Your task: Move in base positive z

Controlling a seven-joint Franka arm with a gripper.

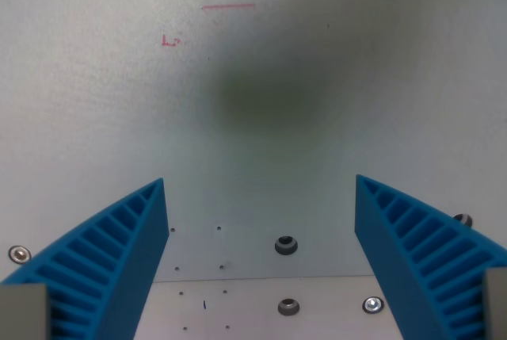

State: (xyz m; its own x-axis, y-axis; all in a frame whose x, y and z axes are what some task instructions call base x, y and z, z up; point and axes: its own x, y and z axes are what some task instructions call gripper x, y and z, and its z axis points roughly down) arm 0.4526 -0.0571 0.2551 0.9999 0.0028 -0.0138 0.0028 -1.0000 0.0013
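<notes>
My gripper (260,185) is open and empty. Its two blue ribbed fingers show at the bottom of the wrist view, one at the left (111,257) and one at the right (420,249), with a wide gap between them. Below them lies a pale grey-white table surface (119,102). A dark blurred shadow (269,94) falls on the surface just ahead of the fingers. Nothing sits between the fingers.
Thin red pen marks (228,7) and a small red mark (170,40) are on the surface near the top. Screws (286,245) (288,306) (371,304) (19,254) and small holes dot a plate seam (261,280) at the bottom.
</notes>
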